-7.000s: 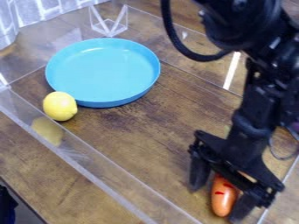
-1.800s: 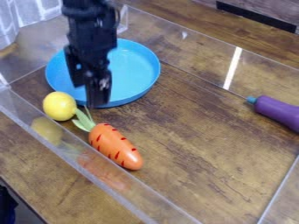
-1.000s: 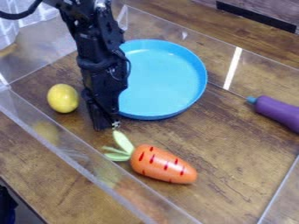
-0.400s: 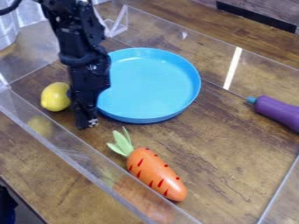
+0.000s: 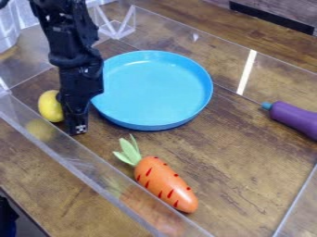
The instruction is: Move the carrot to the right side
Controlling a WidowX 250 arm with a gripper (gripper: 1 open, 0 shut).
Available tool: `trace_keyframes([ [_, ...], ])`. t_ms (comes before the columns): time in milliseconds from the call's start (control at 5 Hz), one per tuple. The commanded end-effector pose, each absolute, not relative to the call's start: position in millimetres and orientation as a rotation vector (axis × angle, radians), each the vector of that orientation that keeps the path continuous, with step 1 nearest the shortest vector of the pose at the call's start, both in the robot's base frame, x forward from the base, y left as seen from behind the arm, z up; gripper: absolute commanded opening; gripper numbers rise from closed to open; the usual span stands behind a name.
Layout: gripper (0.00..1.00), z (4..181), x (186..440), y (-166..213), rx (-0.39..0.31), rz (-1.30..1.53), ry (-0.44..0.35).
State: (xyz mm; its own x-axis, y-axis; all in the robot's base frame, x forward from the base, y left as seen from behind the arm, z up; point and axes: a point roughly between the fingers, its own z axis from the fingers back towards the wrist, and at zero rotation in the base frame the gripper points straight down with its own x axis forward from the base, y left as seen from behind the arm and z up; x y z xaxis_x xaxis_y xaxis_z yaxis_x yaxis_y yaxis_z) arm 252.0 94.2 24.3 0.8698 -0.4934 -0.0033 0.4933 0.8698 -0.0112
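Observation:
The orange carrot [image 5: 168,183] with its light green leafy top lies on the wooden table near the front, tip pointing down-right. My gripper [image 5: 78,127] hangs point-down at the left, beside the blue plate's left rim and just right of the lemon. Its fingers are shut with nothing between them. It stands well to the upper left of the carrot and does not touch it.
A blue plate [image 5: 161,88] sits at the centre back. A yellow lemon [image 5: 50,106] lies left of the gripper, partly hidden by it. A purple eggplant [image 5: 295,118] lies at the right edge. Clear acrylic walls [image 5: 74,162] border the table along the front and left.
The gripper has moved left and slightly back, away from the carrot, toward the lemon. The carrot rolled to a steeper diagonal, then lay still. The plate has settled slightly left.

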Motion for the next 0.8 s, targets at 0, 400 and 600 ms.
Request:
trace_keyframes([
  [0,0.00,41.5,263,91,0.022,-0.475,-0.051],
  [400,0.00,41.0,274,68,0.021,-0.437,-0.066],
  [600,0.00,42.3,277,77,0.023,-0.454,-0.064],
])
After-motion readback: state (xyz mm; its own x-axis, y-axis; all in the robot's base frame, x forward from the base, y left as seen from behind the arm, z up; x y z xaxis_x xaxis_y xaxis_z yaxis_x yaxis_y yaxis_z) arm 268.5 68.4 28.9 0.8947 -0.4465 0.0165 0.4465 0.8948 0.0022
